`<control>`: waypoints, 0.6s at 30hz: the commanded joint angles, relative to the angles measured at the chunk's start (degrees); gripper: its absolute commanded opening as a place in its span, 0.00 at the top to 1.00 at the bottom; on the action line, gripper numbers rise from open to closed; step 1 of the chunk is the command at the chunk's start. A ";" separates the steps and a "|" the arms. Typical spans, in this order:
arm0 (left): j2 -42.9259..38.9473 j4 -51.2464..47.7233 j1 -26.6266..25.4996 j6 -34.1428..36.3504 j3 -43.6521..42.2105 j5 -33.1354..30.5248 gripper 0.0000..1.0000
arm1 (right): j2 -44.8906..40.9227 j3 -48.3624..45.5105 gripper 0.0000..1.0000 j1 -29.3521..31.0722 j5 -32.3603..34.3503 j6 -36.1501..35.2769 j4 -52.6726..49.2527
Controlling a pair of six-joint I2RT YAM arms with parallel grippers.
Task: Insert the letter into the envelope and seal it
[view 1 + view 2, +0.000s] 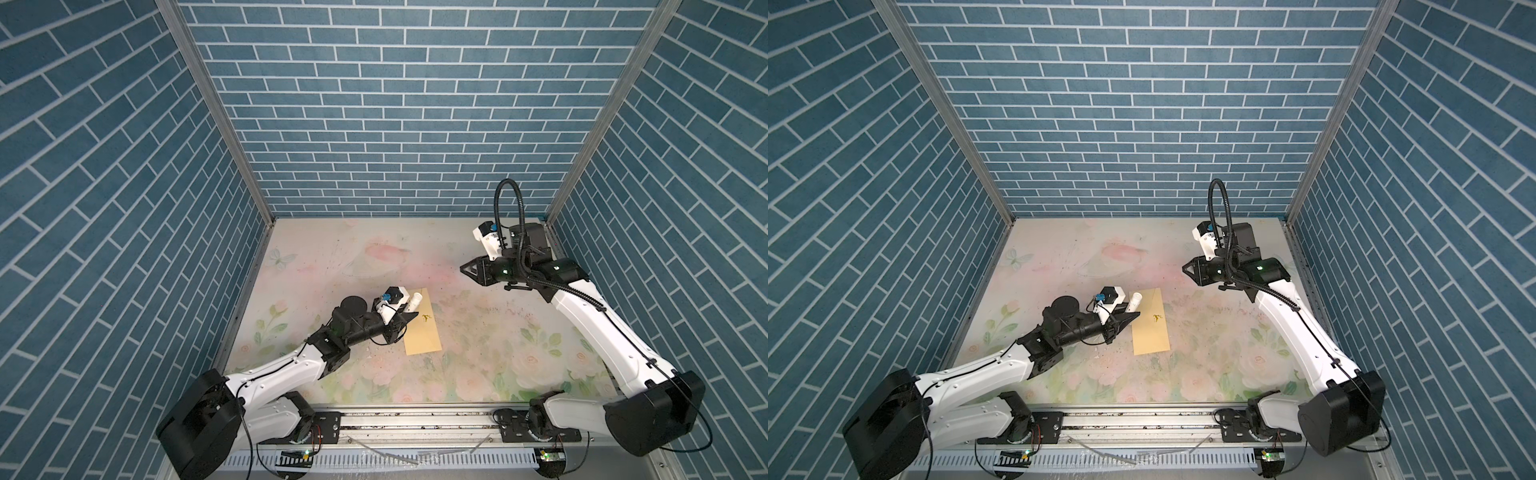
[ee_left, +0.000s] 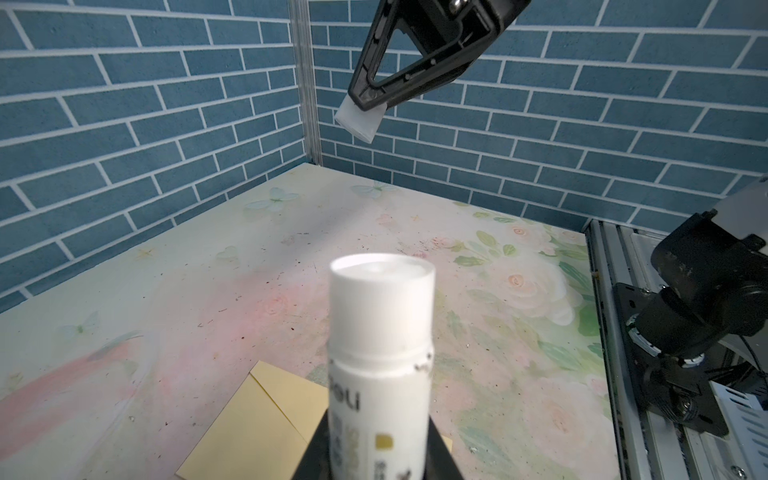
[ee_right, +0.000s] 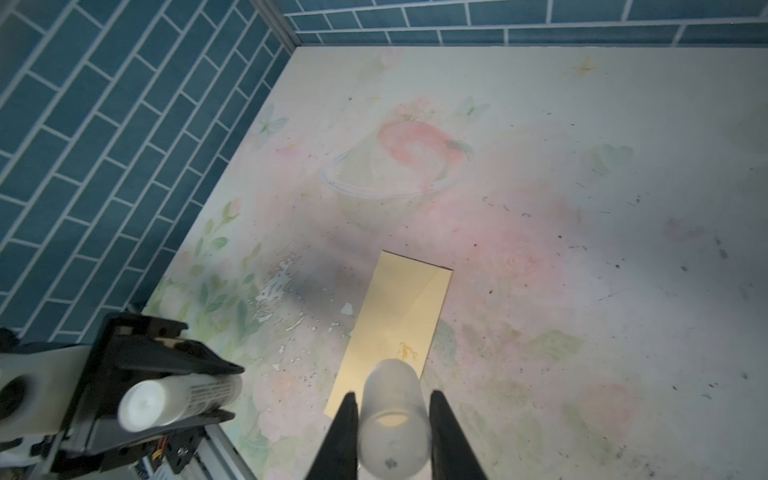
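Manila envelope seen flat on table, centre-left; no letter seen. Left gripper clamped on uncapped glue stick by envelope's far-left edge. Right gripper clamped on cap, raised far right. Envelope judged light, floppy, easily slid: best pinned at edge, glue dabbed gently.

The long yellow envelope lies flat, its small dark mark facing up.

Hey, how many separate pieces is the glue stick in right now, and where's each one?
2. The glue stick body is clamped in the left gripper near the envelope's far end; its cap is held in the right gripper, off to the far right. None seems hidden.
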 commanded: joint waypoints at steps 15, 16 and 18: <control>0.12 3.74 -0.36 1.32 -0.73 4.52 1.00 | -1.85 -3.41 0.86 8.54 -13.33 1.05 3.93; 0.11 3.78 -0.37 1.24 -0.76 4.51 1.00 | -1.76 -3.42 0.86 8.81 -13.59 1.15 4.16; 0.20 3.71 -0.47 1.23 -0.55 4.51 1.00 | -1.38 -3.30 0.86 9.53 -13.99 1.36 4.53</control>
